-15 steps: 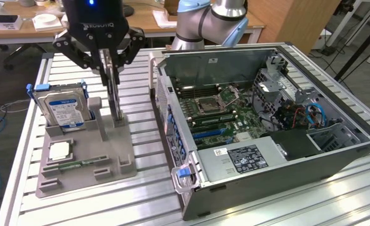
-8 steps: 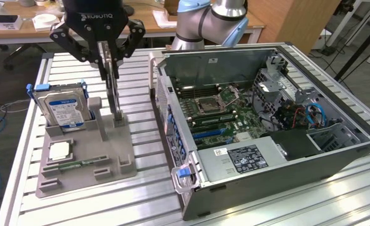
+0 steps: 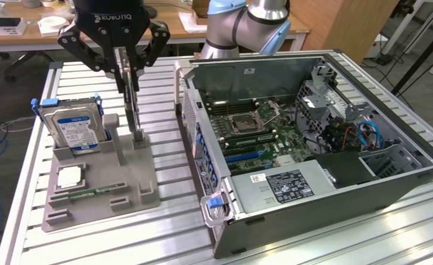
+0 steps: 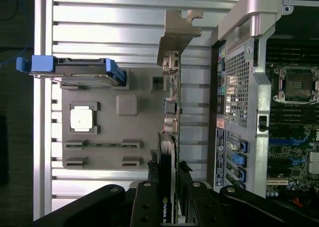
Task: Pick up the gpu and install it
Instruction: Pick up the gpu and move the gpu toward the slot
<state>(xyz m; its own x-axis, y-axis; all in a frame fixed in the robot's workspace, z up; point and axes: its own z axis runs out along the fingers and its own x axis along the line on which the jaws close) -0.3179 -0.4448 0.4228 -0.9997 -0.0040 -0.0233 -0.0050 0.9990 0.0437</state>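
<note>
The gpu [image 3: 134, 110] is a thin black card standing on edge over the grey parts holder [image 3: 139, 185], to the exterior view's left of the open computer case [image 3: 334, 204]. My gripper [image 3: 128, 80] is shut on the card's upper edge, one finger on each flat side. The card's lower end is at the holder's upright slot [image 3: 138, 139]; I cannot tell whether it is clear of it. In the wrist view the gpu [image 4: 173, 102] runs edge-on from between my fingers [image 4: 149, 187] out to its silver bracket [image 4: 177, 33].
A hard drive [image 3: 73, 127] with blue rails stands in the holder, with a processor chip [image 3: 69, 176] and a green memory stick [image 3: 91, 193] in front of it. The motherboard [image 3: 253, 127] lies exposed inside the case. A slatted aluminium table [image 3: 165, 232] carries everything.
</note>
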